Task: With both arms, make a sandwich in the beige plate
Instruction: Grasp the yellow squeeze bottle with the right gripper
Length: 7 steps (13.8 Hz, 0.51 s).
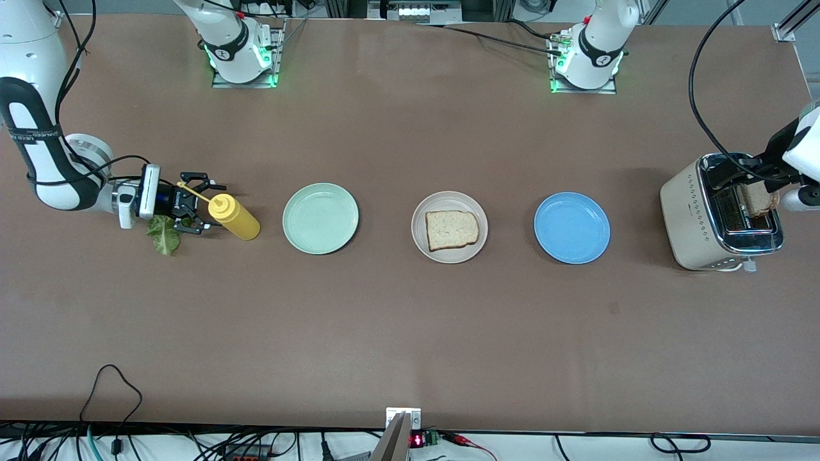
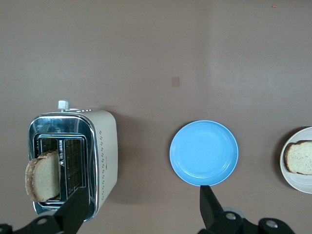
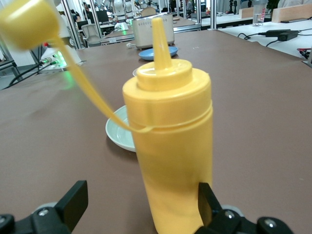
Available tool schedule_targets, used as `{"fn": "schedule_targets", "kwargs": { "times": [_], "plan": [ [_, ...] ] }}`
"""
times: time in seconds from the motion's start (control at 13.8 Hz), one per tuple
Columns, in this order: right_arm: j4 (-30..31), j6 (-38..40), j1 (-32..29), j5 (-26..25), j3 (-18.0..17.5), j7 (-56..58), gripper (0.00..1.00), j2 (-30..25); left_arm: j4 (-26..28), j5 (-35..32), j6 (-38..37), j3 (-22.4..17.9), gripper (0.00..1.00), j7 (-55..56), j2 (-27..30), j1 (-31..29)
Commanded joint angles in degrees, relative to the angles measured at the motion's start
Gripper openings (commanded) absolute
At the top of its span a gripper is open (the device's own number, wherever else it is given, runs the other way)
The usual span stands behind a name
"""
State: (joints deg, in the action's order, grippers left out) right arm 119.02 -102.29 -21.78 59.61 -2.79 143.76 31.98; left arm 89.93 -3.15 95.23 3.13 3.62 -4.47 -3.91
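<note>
three plates lie in a row across the middle of the brown table [image 1: 410, 333]. the beige plate [image 1: 450, 253] is the centre one, and a single slice of bread [image 1: 451, 230] lies flat on it. the mint green plate [image 1: 320, 218] sits at its 9 o'clock in the front view, toward the right arm's end, and the blue plate [image 1: 571, 228] at its 3 o'clock, toward the left arm's end

past the blue plate, again at 3 o'clock, stands a cream and chrome toaster [image 1: 695, 218] with a second slice of bread [image 2: 43, 176] sticking up out of one slot. the left gripper [image 2: 141, 214] hangs over the toaster's edge, jaws spread wide with nothing between them; the slice is well below the fingers [image 2: 73, 214], and they do not touch

at the right arm's end a yellow squeeze bottle [image 1: 234, 218] stands upright at 9 o'clock of the mint green plate, its cap [image 3: 29, 22] off and dangling on a yellow strap. the right gripper [image 1: 195, 212] is low at the bottle's side, jaws spread on either side of its body, not closed on it as far as the wrist view shows. a green lettuce leaf [image 1: 164, 234] lies on the table just below that gripper, at about 8 o'clock of the bottle, nearer the front camera
</note>
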Motion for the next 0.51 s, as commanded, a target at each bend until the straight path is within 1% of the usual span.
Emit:
{"fn": "schedule_targets", "kwargs": {
  "times": [0.0,0.14,0.43],
  "plan": [
    [-1.51,-1.59,-0.81,1.47,-0.46,-0.23,1.00,0.62,-0.28,0.43,-0.92,0.12,1.00,-0.55,0.16,-0.13],
    [-1.86,-2.21,-0.81,3.57,-0.46,-0.15,1.00,1.24,-0.28,0.34,-0.92,0.12,1.00,-0.46,0.16,-0.13],
    [-2.48,-2.65,-0.29,5.43,-0.46,-0.15,1.00,2.12,-0.37,0.34,-1.01,0.12,1.00,-0.55,0.25,-0.22]
  ]
}}
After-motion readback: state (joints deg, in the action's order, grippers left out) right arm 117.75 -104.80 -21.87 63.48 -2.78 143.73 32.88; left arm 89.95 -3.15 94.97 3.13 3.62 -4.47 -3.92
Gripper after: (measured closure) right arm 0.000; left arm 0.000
